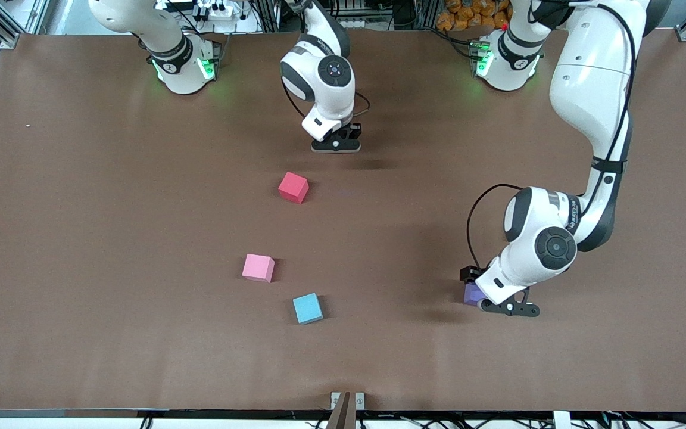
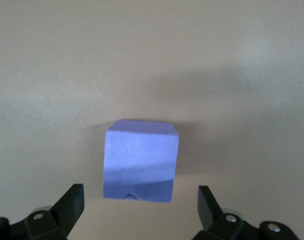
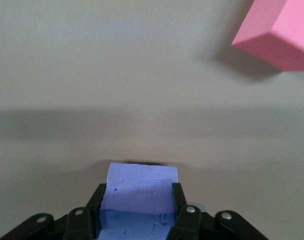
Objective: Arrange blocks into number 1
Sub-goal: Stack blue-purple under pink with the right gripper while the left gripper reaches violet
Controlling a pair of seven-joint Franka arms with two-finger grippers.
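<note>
Two purple blocks: the right end effector (image 3: 136,212) grips one (image 3: 140,192) near the red block (image 1: 293,187); the left end effector (image 2: 140,205) is wide open above the other (image 2: 140,162).

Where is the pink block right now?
In the front view the pink block sits mid-table, nearer the camera than the red block, beside the light blue cube.
</note>
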